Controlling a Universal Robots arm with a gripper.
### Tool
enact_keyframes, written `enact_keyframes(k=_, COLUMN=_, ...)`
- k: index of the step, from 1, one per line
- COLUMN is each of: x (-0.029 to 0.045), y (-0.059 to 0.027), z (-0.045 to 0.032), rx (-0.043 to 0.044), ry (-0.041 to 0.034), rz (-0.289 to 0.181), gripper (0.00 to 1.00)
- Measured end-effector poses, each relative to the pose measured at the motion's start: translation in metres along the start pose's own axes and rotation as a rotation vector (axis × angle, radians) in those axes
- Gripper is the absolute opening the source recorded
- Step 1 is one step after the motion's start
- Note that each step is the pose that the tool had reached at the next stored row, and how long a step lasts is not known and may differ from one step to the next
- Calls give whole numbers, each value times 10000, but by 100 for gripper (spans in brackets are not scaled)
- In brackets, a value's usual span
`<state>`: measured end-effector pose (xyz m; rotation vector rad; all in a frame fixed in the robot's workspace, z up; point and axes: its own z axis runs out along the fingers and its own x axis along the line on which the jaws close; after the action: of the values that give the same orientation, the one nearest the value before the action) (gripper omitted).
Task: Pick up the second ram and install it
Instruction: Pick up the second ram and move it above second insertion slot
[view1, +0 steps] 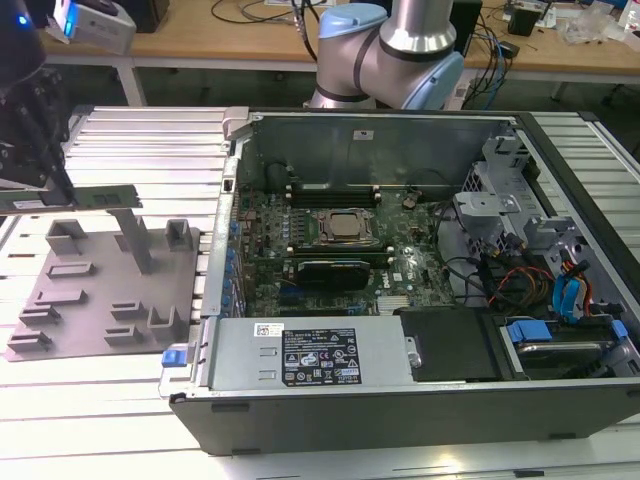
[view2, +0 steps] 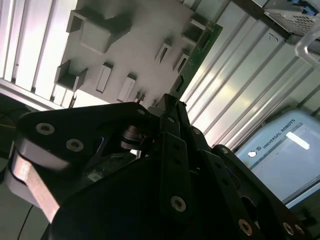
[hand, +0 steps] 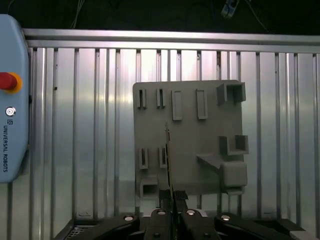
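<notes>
One green ram stick (view1: 105, 196), one hand (view1: 62, 185), one grey fixture plate (view1: 100, 285) and one open computer case (view1: 400, 430) are sitting in the scene, all on or over a slatted metal desk (view1: 130, 140).

In the first wrist view the plate (hand: 190, 135) is carrying four narrow slot holders in one row, two more in a second row, and a few boxier blocks. None of these holders is showing a stick in it.

The case is lying just beside the plate, on the exterior view's right of it, with its side off. It is holding a motherboard (view1: 300, 250) with a single processor (view1: 345, 228) near the middle. I cannot tell the number of socket rails around it.

The hand (hand: 172, 197) is pressing its fingers together on the ram (hand: 168, 150), pinching it near its middle. The stick is lying level and edge-up over the plate, off to one side of the plate's tall post (view1: 135, 240); it is not touching the post. In the second wrist view the ram (view2: 200, 52) is reaching out from the hand (view2: 167, 102) across the plate (view2: 135, 45).
</notes>
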<state>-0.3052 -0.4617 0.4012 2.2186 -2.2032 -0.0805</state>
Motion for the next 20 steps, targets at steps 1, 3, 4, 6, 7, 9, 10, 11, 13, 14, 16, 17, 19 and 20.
enact_keyframes(k=1, x=0, y=-55, z=-3, rx=0, ry=1, rz=1, gripper=11)
enact_keyframes(k=3, x=1, y=-143, z=-7, rx=0, ry=1, rz=-1, gripper=11)
enact_keyframes(k=4, x=1, y=-163, z=-8, rx=0, ry=1, rz=-1, gripper=11)
enact_keyframes(k=6, x=1, y=-223, z=-11, rx=0, ry=1, rz=1, gripper=11)
enact_keyframes(k=7, x=2, y=-279, z=-13, rx=0, ry=0, rz=0, gripper=11)
enact_keyframes(k=9, x=2, y=-346, z=-16, rx=-1, ry=1, rz=0, gripper=11)
enact_keyframes(k=10, x=2, y=-367, z=-17, rx=0, ry=0, rz=-1, gripper=11)
enact_keyframes(k=11, x=2, y=-416, z=-20, rx=0, ry=1, rz=1, gripper=11)
enact_keyframes(k=13, x=2, y=-491, z=-23, rx=0, ry=1, rz=1, gripper=11)
enact_keyframes(k=14, x=3, y=-521, z=-24, rx=-1, ry=1, rz=0, gripper=11)
enact_keyframes(k=16, x=3, y=-564, z=-27, rx=-1, ry=1, rz=0, gripper=11)
enact_keyframes(k=17, x=3, y=-584, z=-27, rx=0, ry=1, rz=0, gripper=11)
enact_keyframes(k=19, x=3, y=-627, z=-29, rx=0, ry=1, rz=0, gripper=11)
enact_keyframes(k=20, x=3, y=-649, z=-30, rx=0, ry=0, rz=1, gripper=11)
